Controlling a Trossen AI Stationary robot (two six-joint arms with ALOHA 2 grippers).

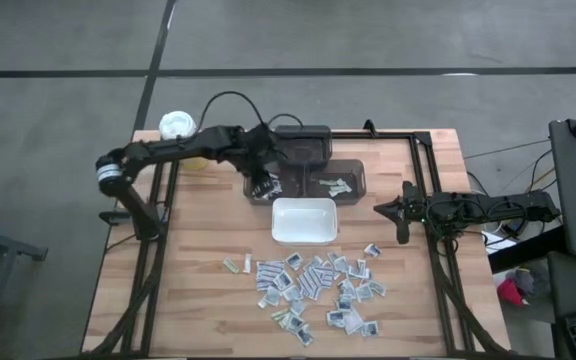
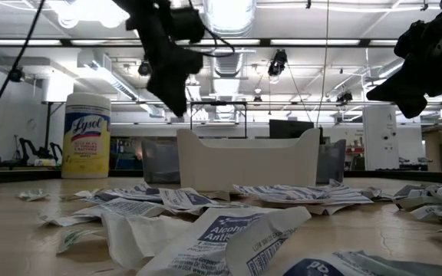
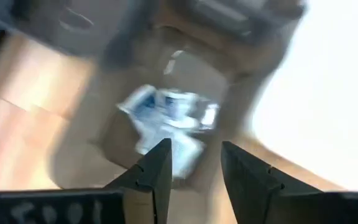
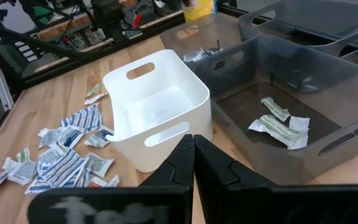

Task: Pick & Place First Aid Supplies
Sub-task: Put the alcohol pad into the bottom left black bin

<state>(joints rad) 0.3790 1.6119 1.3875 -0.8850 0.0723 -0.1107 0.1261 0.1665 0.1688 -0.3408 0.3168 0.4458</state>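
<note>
White-and-blue packets mostly remain on the table; few lie binned, left gripper parted over grey bin, right gripper closed, idle.

Bright ceiling lights glare overhead; past my left gripper everything smears with motion blur, washed white beside it.

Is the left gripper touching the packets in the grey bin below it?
Apart. The left wrist view shows the left gripper open, its fingers empty, with the packets lying farther off on the floor of the grey bin.
</note>
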